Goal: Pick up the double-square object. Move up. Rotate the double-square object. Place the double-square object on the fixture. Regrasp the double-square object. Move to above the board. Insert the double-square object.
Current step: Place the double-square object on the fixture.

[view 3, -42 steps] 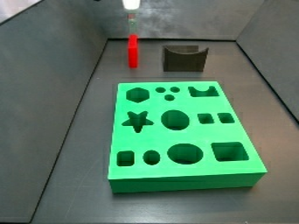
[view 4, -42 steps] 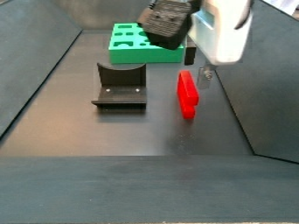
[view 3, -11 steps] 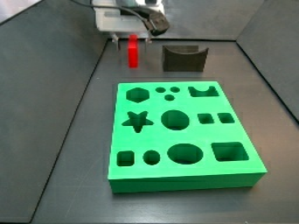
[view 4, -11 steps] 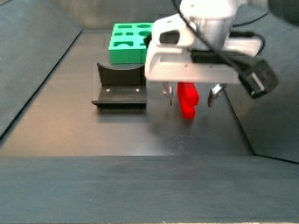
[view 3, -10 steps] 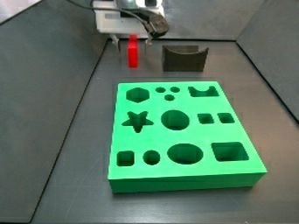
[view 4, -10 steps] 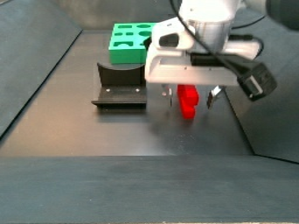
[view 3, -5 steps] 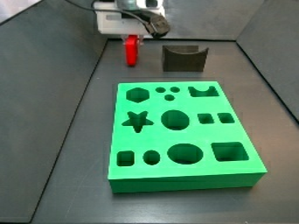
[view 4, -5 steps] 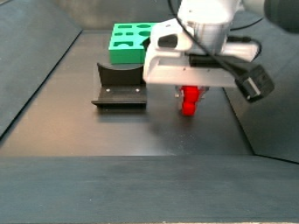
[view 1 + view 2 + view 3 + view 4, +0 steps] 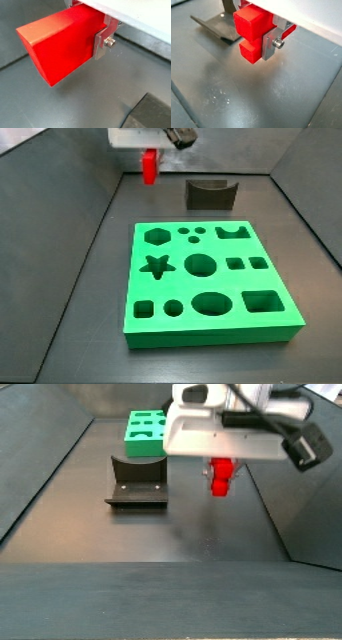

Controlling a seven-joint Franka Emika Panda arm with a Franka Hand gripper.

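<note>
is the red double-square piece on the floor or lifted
Lifted: the double-square object hangs clamped in the claw, clear of the floor, beside the fixture.

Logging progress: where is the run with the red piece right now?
Pick looks done: the hand is shut on the double-square object, which hangs clear of the floor in both side views. In hand: the move up. Left: rotating, placing on the fixture, regrasping, and inserting into the board, whose cut-outs show empty.
</note>
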